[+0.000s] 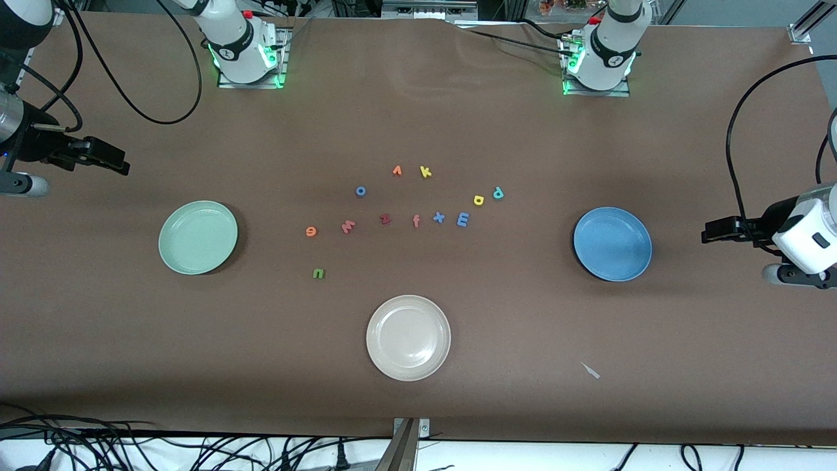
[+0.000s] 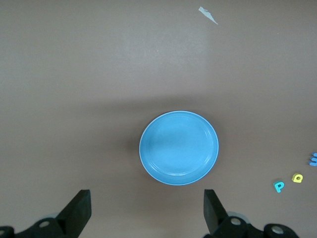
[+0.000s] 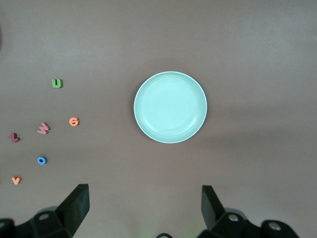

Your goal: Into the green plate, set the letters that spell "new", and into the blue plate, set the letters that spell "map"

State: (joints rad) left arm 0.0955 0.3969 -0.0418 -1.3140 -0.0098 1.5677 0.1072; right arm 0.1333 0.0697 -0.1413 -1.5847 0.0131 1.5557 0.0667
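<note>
Both arms wait high at the ends of the worktop, and nothing is in hand. The left pincer hangs over bare worktop at its own end, fingers spread wide and released, looking down on the blue plate, which sits empty. The right pincer hangs over its end of the worktop, also spread wide and grasping nothing, with the green plate below its camera, likewise empty.

All the letters lie loose on the worktop between the two plates. For "new": the green n lies alone, nearer the front camera than the rest; the orange e and the salmon-red w sit just beside each other, closest of the row to the green plate. For "map": the light blue m ends the row toward the blue plate, and the yellow a and teal p sit as a pair a little farther from the camera (the left wrist view catches those two nicely).

Between w and m run the dark red z, the salmon f and the blue x. Farther back are a blue o, an orange v and the yellow k. A cream-white plate sits nearest the camera, empty, with a small pale scrap lying off toward the left arm's end.
</note>
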